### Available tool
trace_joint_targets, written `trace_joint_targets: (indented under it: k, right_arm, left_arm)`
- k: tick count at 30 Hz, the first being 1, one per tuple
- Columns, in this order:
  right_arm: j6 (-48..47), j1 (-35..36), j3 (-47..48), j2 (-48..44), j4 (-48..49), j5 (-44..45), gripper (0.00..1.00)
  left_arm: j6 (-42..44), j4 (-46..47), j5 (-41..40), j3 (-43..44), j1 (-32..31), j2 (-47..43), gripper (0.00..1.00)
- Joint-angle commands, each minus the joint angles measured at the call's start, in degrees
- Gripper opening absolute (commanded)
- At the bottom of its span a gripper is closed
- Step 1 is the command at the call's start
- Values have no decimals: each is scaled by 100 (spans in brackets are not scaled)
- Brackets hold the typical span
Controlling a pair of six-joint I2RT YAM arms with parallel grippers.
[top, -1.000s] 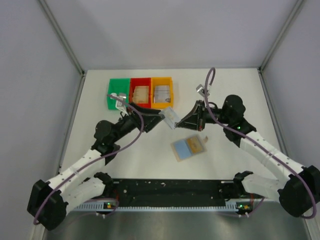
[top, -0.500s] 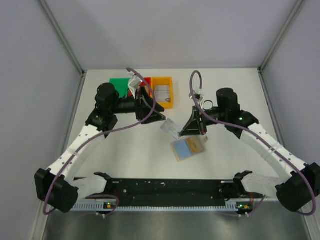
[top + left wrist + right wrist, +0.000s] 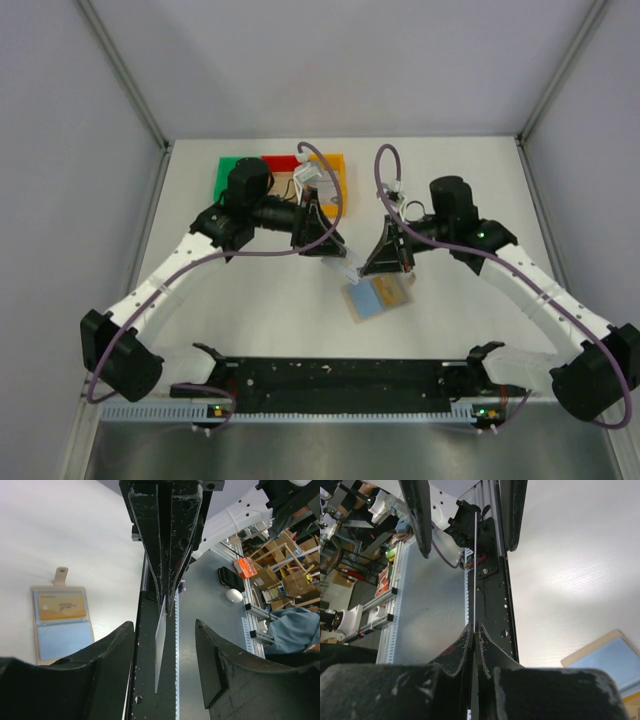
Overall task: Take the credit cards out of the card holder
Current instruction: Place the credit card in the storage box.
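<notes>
The card holder [image 3: 372,302] lies open on the table, blue-grey lining up, with a tan credit card [image 3: 391,291] in one pocket. It also shows in the left wrist view as the card holder [image 3: 61,637] and at the lower right of the right wrist view [image 3: 612,661]. Just above it my right gripper [image 3: 364,268] is shut on a thin grey-silver credit card [image 3: 475,570], seen edge-on. My left gripper [image 3: 164,624] is open with its fingers on either side of that card [image 3: 160,645], a gap on each side. In the top view the left gripper [image 3: 336,252] meets the right one.
Green [image 3: 230,168], red [image 3: 279,161] and orange [image 3: 336,161] bins stand in a row at the back left, partly hidden by my left arm. The arms' black base rail [image 3: 340,378] runs along the near edge.
The right gripper carried the card down toward the card holder. The left arm swung right and brought its open fingers around that card.
</notes>
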Motion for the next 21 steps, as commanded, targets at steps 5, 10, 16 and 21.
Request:
trace_joint_targets:
  k: [5, 10, 16, 21]
  right_arm:
    - [-225, 69, 276, 5, -3, -86, 0]
    - [-234, 69, 267, -12, -11, 71, 0]
    - [-138, -80, 153, -266, 15, 1107, 63]
    - [12, -300, -75, -749, 24, 2469, 84]
  left_arm:
    - [450, -417, -97, 325, -94, 79, 34]
    - [556, -49, -404, 124, -77, -105, 0]
    - [327, 1041, -737, -500, 406, -281, 0]
    - [432, 1770, -1870, -922, 846, -228, 0]
